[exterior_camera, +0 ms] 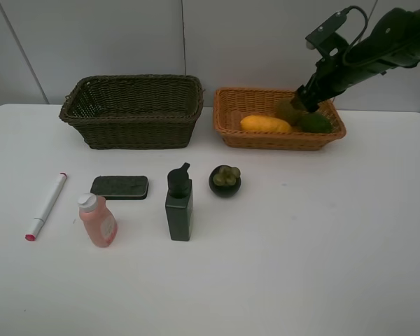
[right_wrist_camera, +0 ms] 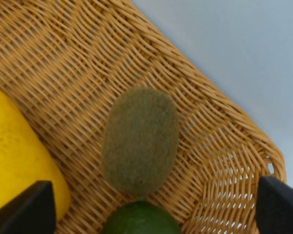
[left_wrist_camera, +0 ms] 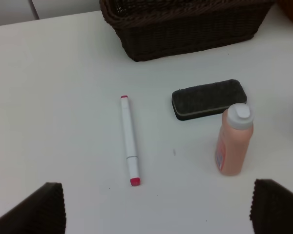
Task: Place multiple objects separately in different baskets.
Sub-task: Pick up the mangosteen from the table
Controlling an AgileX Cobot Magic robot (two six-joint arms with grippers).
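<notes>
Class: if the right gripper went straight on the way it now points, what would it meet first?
Probably the kiwi, lying on the orange basket's floor straight ahead of the open right gripper; depth is hard to judge.

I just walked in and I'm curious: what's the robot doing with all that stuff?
It is sorting things into baskets. The right arm hangs over the orange basket, jaws open, above the kiwi, which lies inside with the mango and lime. The mangosteen, marker, pink bottle, pump bottle and black block wait on the table.

Brown kiwi (right_wrist_camera: pixel 140 140) on orange-tan basket (right_wrist_camera: pixel 78 58) floor, yellow mango (right_wrist_camera: pixel 19 156) beside, green lime (right_wrist_camera: pixel 141 219) at its end, fingers (right_wrist_camera: pixel 27 207) spread wide
</notes>
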